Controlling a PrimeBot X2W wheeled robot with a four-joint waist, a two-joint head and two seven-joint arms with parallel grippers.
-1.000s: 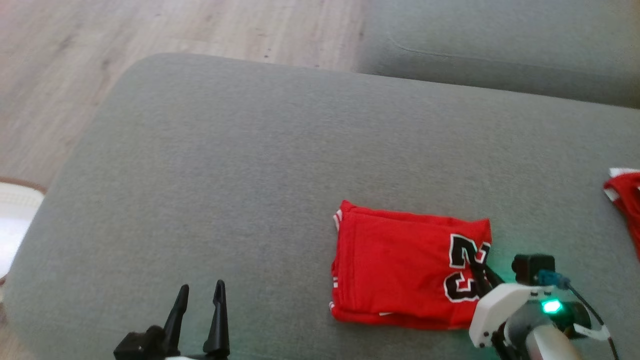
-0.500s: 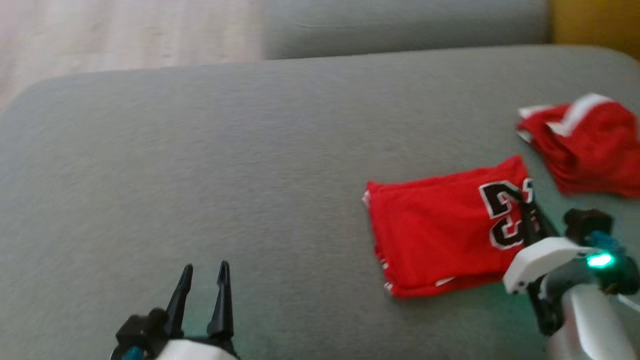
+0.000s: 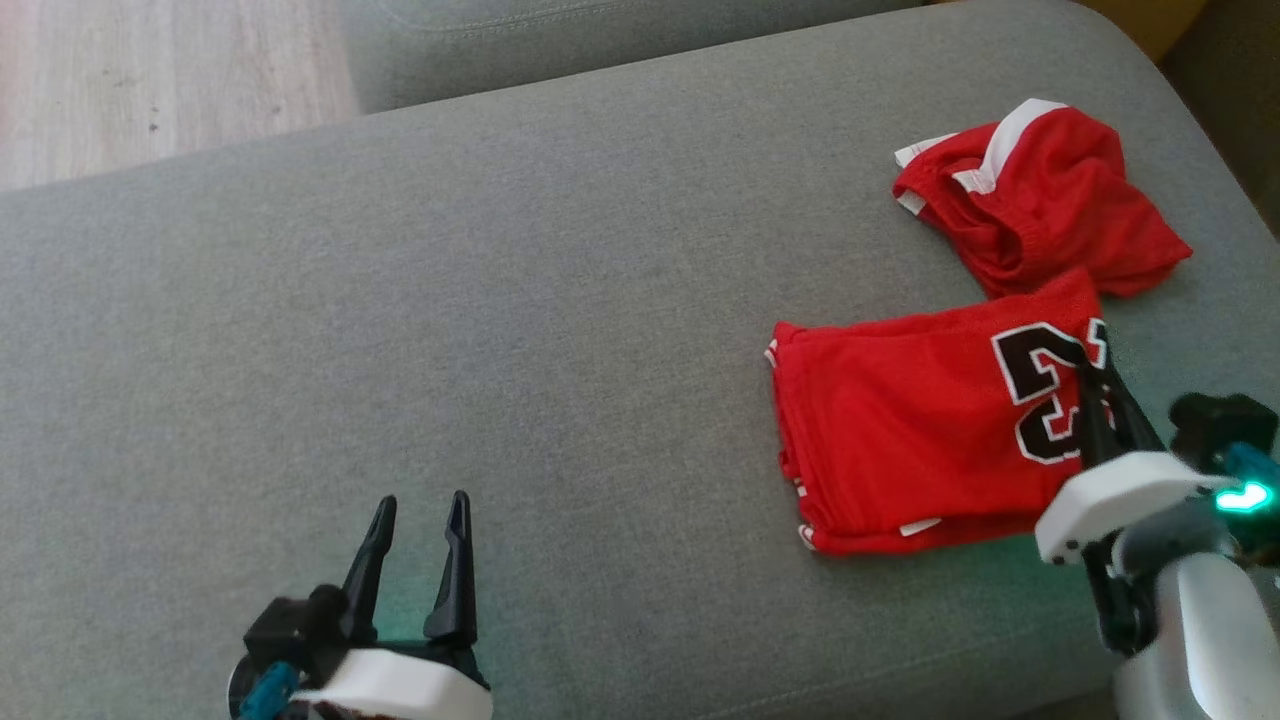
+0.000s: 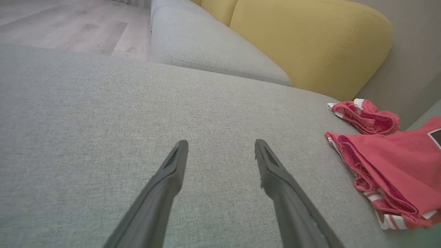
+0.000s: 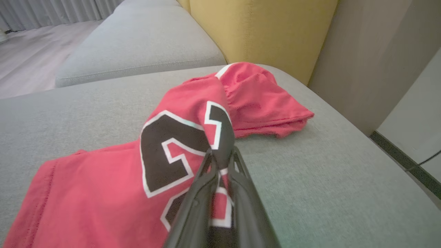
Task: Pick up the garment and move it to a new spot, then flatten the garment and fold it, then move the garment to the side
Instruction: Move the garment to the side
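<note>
Claw on the right pinches the garment; left claw gapes empty.

I see a grey sofa seat, yellow back cushions, pale wood floor and grey curtains.

The jersey has its second digit, perhaps a 3, partly hidden behind the right fingers.

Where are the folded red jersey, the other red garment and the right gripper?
folded red jersey (image 3: 900, 430): head view, its plain red middle.
other red garment (image 3: 1050, 210): head view, its crumpled red cloth.
right gripper (image 5: 222, 153): right wrist view, midway between its fingertips.
</note>
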